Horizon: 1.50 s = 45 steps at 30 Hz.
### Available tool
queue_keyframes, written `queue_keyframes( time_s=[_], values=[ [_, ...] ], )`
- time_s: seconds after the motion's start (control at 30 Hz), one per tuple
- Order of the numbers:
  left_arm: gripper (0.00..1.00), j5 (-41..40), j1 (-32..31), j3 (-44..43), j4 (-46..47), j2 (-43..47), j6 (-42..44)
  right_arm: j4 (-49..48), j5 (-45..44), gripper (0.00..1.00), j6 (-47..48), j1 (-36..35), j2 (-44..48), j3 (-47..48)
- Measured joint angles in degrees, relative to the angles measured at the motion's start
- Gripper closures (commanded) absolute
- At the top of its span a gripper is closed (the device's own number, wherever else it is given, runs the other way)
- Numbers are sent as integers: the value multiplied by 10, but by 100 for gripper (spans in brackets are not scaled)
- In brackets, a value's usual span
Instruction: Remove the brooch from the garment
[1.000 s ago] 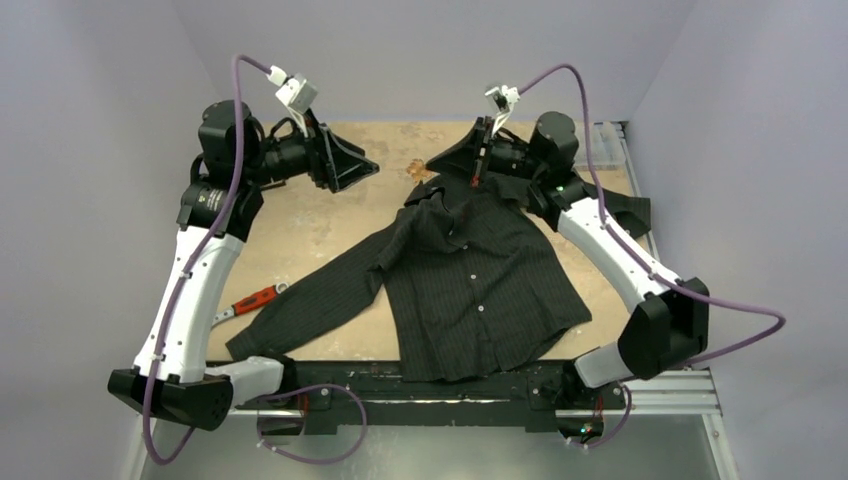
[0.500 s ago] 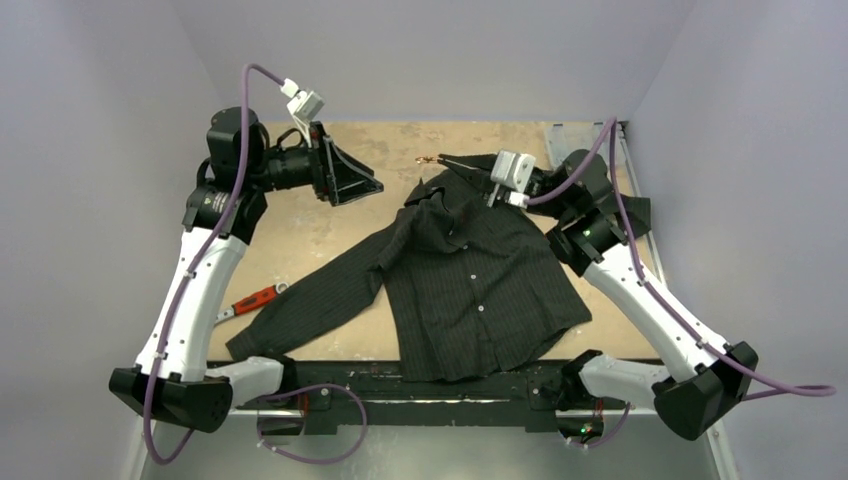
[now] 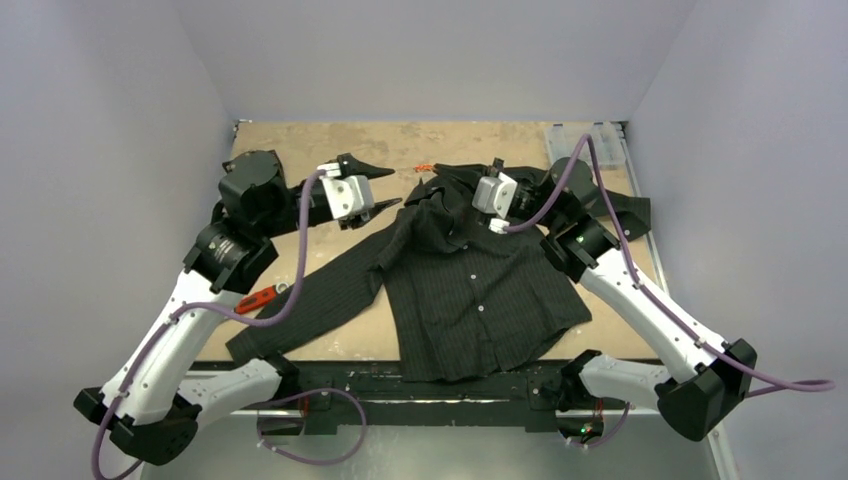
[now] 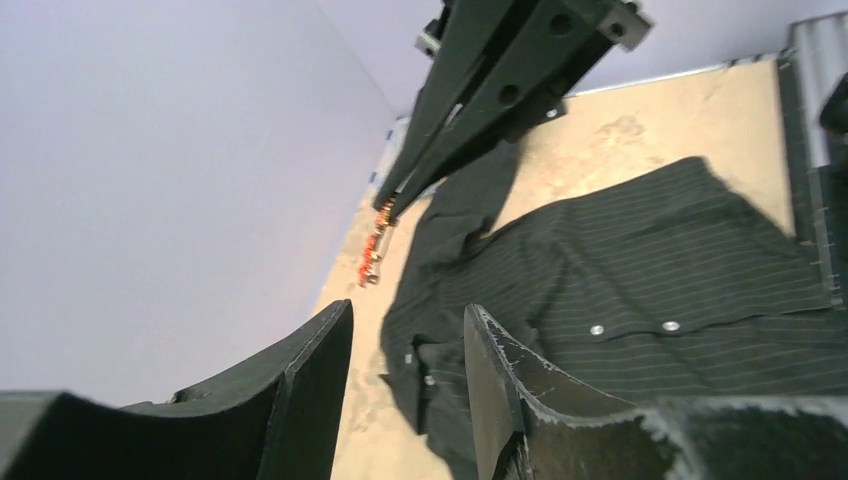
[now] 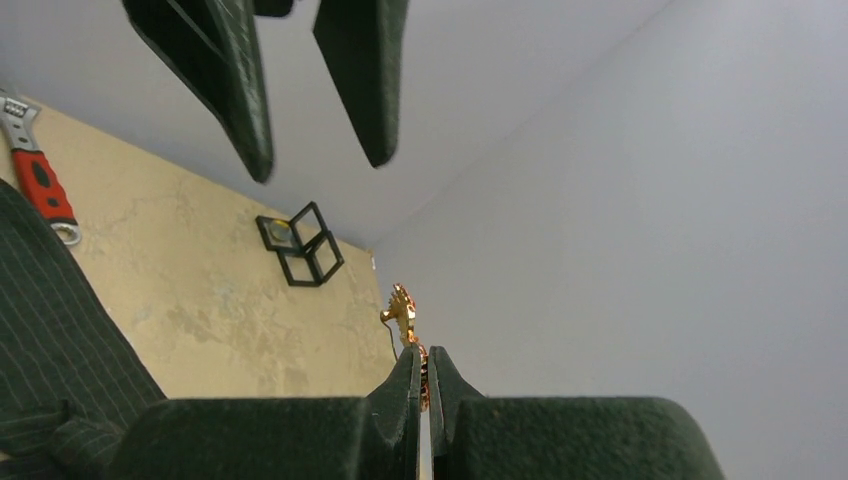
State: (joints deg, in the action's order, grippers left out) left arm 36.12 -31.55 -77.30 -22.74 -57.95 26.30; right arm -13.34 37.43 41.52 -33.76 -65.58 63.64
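Brooch (image 5: 403,305), a small gold-coloured metal piece with red-orange beads, is pinched at the very tips of the right claw (image 5: 425,352). The claw's two black fingers are pressed tight together on one end of it, so most of the piece sticks out past them. In the left wrist view it dangles from those closed tips over bare board.

The left claw (image 4: 408,310) has its jaws a moderate way apart, with nothing between them and nothing touching them. It is raised off the table and points toward the right claw's tips. The brooch sits between the two claws, gripped by the right one and near the left one's fingertips but apart from them.

The black long-sleeved collared shirt with fine pale pinstripes and small white buttons (image 3: 470,290) lies spread on the tan wooden table (image 3: 300,140), collar toward the far side. The brooch is held high above the table and clear of the cloth. A red-handled wrench (image 3: 262,295) lies near the sleeve that stretches toward the left arm.
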Motion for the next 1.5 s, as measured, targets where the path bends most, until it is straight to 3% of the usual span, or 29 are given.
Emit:
queue_keyframes(
  time_s=[0.33,0.6,0.63,0.7,0.8,0.83,1.0,1.13,1.37,1.5],
  values=[
    [67,-82,-57,11,44,-50,92,29,-1,100,6,-28,8,0],
    [100,-109,-75,11,51,-71,123,38,-9,100,11,-37,12,0],
    [100,-110,-75,11,50,-72,125,40,-10,93,11,-37,12,0],
    [100,-111,-76,11,48,-73,134,42,-11,53,12,-37,12,0],
    [100,-117,-76,13,54,-73,136,50,-16,12,0,-37,12,0],
    [100,-123,-76,14,58,-73,136,53,-20,8,-4,-38,12,0],
    [100,-162,-74,59,113,-60,158,80,-38,6,-60,-38,12,7],
    [100,-182,-71,157,219,-26,254,128,-46,10,-168,-15,1,51],
    [100,-177,-59,304,408,-26,474,198,75,30,-408,132,-116,210],
    [100,-157,-56,329,478,-34,555,184,182,33,-556,142,-181,226]
  ],
)
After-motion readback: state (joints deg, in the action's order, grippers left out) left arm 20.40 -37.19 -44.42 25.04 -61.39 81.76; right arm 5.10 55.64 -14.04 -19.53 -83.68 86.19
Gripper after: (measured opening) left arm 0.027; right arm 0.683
